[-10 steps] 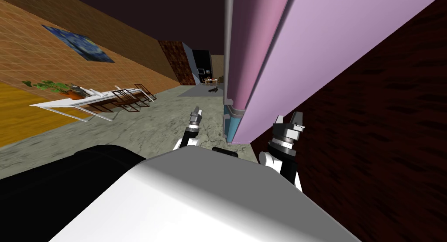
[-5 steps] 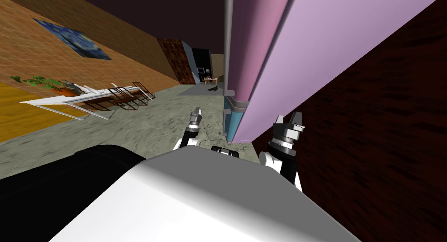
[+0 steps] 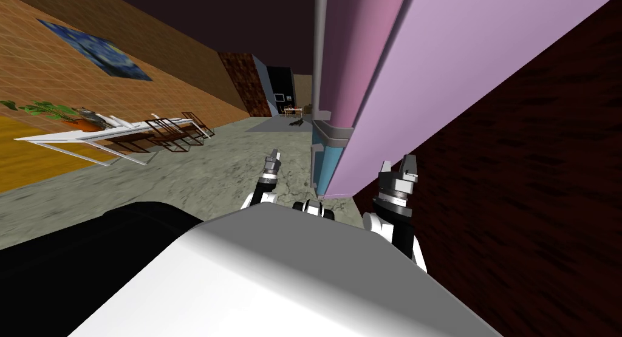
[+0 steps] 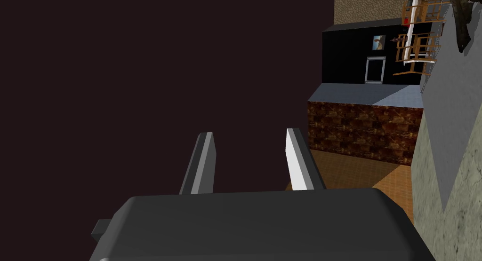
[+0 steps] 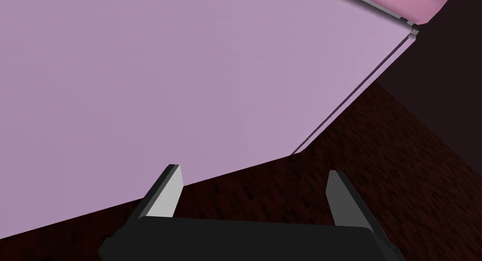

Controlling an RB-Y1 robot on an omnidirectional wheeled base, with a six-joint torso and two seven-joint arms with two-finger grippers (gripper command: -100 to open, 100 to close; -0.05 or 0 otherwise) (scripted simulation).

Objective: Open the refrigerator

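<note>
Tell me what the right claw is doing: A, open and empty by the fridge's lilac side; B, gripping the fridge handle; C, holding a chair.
A: the right claw stands open with nothing between its fingers, facing the lilac side of the refrigerator.

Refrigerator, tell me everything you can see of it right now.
The refrigerator is a tall box with a flat lilac side and a pinker front. A grey bar runs up the front's edge, and a grey band divides the pink upper part from a blue lower part. It looks shut. It stands on the mottled floor beside a dark red-brown wall. The right gripper, open, faces the lilac side without touching.
</note>
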